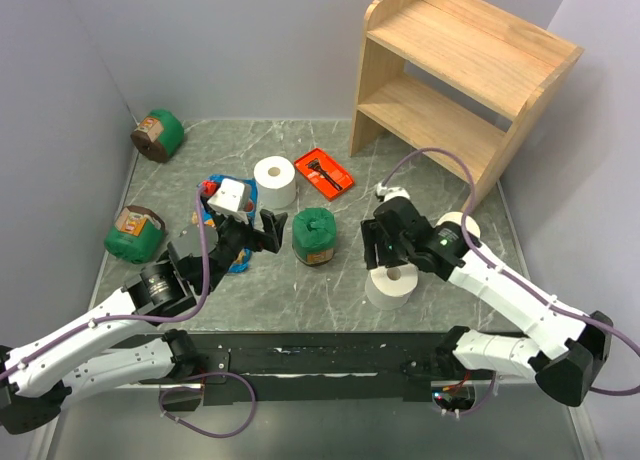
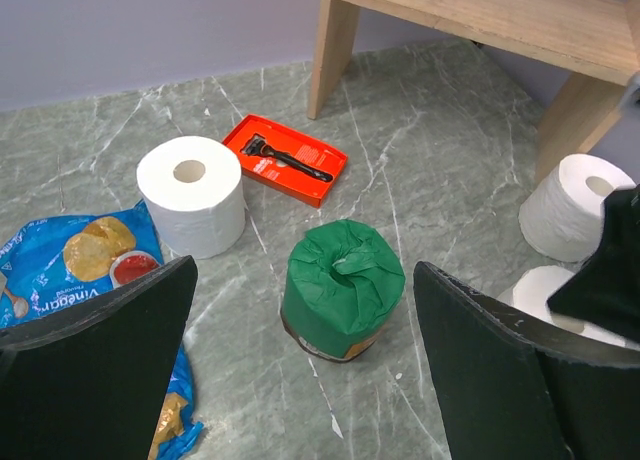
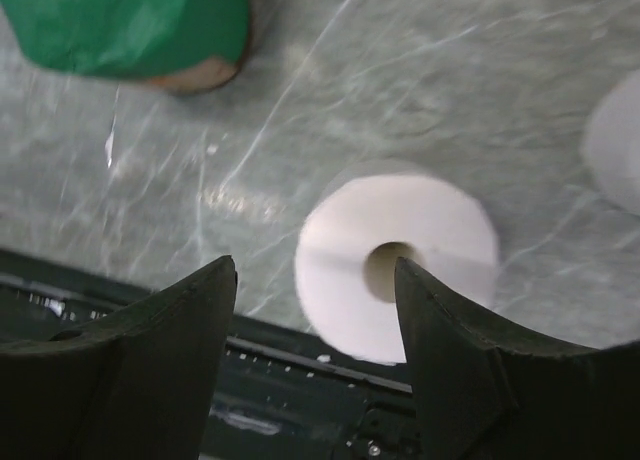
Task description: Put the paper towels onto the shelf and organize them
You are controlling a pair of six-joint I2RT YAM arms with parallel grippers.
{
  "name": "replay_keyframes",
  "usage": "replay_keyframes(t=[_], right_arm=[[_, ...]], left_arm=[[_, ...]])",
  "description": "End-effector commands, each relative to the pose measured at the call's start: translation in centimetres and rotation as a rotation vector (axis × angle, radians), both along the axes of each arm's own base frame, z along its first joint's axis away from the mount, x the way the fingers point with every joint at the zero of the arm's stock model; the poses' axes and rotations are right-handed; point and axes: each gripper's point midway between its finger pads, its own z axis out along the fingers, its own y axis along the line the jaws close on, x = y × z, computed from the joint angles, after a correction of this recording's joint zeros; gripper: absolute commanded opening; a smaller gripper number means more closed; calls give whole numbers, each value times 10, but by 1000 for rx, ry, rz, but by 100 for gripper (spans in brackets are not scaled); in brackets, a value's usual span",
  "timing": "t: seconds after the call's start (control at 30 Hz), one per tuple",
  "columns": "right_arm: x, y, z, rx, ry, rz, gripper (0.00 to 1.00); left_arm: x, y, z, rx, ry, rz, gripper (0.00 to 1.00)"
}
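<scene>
Overhead, we see three white cylindrical paper towel rolls on the grey marbled table near the light-wood two-tier shelf, with the right arm half-hiding one. Left wrist: the left gripper gapes at a green round canister. Right wrist, blurred: the right gripper is spread above a roll.

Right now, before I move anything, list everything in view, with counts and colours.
paper towels: three, white, on the table; one left of centre, one under the right gripper, one behind the right arm
green canisters: three, green; one centre, two at left
tray: one, orange, near the shelf leg
razor: one, black, in the tray
snack bag: one, blue, by the left arm
shelf: one, light wood, back right
table: one, grey marble
left gripper: open
right gripper: open
</scene>
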Motion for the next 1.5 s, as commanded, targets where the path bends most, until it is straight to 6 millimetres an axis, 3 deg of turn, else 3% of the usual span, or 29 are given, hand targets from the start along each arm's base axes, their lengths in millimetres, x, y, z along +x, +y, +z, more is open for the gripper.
replay_keyframes(t=[0.0,0.17,0.33,0.8,0.93,1.23,1.47], right_arm=[[-15,34,-7,113,67,127,71],[-24,34,-17,85,95,126,69],[-30,19,-34,-14,124,82,69],[-23,11,-64,-107,145,42,69],[-22,8,-67,-126,147,38,69],[-16,6,-54,-132,111,25,70],[-17,8,-66,-149,137,36,73]], left_arm=[[0,2,17,-40,-34,6,96],[0,2,17,-39,-35,1,96],[-1,2,18,-44,-37,1,96],[-1,3,17,-42,-36,6,96],[0,4,18,-42,-38,10,96],[-1,1,16,-37,-34,0,96],[0,1,16,-39,-33,-2,96]])
